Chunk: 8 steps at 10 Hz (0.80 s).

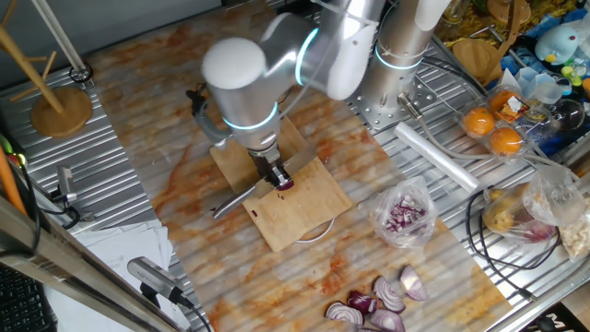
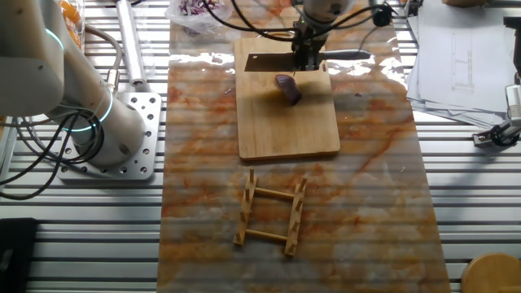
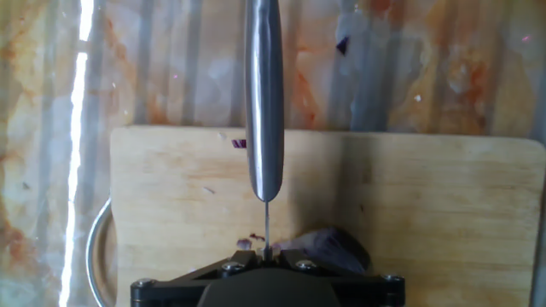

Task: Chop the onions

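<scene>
The tool (image 1: 274, 173) is closed on a knife (image 3: 264, 128), whose steel handle runs away from the hand camera while the blade shows edge-on as a thin line beneath it. The onion wedge (image 2: 287, 89) lies on the wooden board (image 2: 286, 130), toward its far end in the other fixed view, just beside the blade; in the hand view it sits right of the edge and looks whole, with only a few purple crumbs (image 3: 240, 143) on the wood. I judge the chopping barely begun: the knife is being lined up over the wedge. The next move calls for shifting the blade sideways over the onion, then pressing straight down without skidding the wedge. Spare red wedges (image 1: 378, 302) and a bag of purple bits (image 1: 405, 214) lie close together on the desk (image 2: 366, 212).
</scene>
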Available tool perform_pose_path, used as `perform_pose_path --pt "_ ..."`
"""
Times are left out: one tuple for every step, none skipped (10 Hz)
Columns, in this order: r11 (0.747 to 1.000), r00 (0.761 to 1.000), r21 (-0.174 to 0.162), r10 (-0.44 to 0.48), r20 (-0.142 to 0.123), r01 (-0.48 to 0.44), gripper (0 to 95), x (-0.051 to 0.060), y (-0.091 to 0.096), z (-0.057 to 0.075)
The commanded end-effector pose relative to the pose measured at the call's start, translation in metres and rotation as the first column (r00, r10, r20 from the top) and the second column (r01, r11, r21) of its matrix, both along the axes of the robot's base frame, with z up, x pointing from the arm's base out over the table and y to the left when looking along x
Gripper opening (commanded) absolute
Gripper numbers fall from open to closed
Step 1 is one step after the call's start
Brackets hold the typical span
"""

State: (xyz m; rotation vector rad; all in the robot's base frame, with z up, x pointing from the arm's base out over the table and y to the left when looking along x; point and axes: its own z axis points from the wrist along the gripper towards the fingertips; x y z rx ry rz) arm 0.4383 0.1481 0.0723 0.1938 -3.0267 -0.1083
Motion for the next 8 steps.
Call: perform_pose_path --pt "1.0 1.0 -0.001 -0.002 -0.006 0.002 0.0 0.001 0.0 -0.002" --pt "1.0 1.0 -0.001 0.0 -0.005 0.0 0.0 0.0 0.0 -0.003" --pt "1.0 1.0 0.0 0.001 -0.004 -0.001 0.0 -0.001 0.001 -0.005" --pt "1.0 1.0 -0.002 0.001 -0.004 -0.001 0.0 -0.002 0.001 -0.006" --pt "1.0 1.0 -0.009 0.002 -0.003 -0.002 0.0 -0.003 0.002 -0.009" --pt "1.0 1.0 -0.011 0.003 0.0 -0.003 0.0 -0.003 0.001 -0.011" --pt "1.0 1.0 -0.011 0.003 0.001 -0.003 0.0 -0.003 0.0 -0.012" --pt "1.0 1.0 -0.011 0.003 0.005 -0.003 0.0 -0.002 -0.001 -0.013"
